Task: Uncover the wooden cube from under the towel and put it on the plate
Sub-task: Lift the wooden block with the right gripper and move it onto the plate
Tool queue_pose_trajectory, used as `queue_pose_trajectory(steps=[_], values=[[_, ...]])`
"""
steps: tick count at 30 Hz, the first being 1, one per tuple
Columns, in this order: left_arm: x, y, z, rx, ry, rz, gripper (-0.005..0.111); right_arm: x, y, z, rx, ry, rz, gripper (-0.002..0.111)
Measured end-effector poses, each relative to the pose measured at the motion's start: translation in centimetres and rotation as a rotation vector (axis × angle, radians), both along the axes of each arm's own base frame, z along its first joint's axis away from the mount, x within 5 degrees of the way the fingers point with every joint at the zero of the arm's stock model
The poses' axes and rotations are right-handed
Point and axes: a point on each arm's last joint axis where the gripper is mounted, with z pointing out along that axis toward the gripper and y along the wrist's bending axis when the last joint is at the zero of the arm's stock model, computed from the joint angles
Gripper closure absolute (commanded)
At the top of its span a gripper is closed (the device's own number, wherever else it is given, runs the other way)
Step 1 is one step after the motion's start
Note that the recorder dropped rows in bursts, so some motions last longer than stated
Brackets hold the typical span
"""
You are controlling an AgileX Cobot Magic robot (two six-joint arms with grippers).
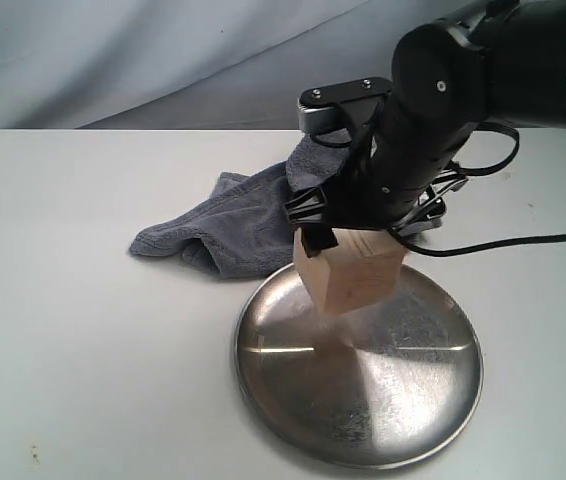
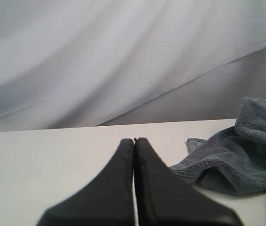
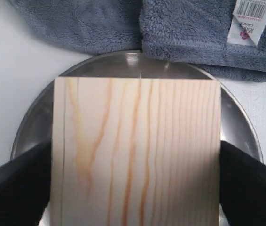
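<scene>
Clamping the wooden cube (image 1: 355, 278) above the plate (image 1: 363, 405), right pincer (image 3: 135, 188); left pincer (image 2: 134, 179) closed, empty.

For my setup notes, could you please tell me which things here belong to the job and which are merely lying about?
Job: pale wooden cube, held by right gripper; blue-grey fleece towel; round silver metal plate.
Not in use: shut left gripper; white table; pale backdrop cloth.
</scene>
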Motion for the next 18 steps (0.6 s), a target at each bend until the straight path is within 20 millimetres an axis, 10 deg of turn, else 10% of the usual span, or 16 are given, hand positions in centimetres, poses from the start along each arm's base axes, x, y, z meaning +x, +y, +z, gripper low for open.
queue_pose_trajectory(steps=[18], values=[[0.0,0.0,0.0,0.0,0.0,0.0,0.107,-2.6,-1.5,-5.6,-0.043,0.099,0.033,0.055]])
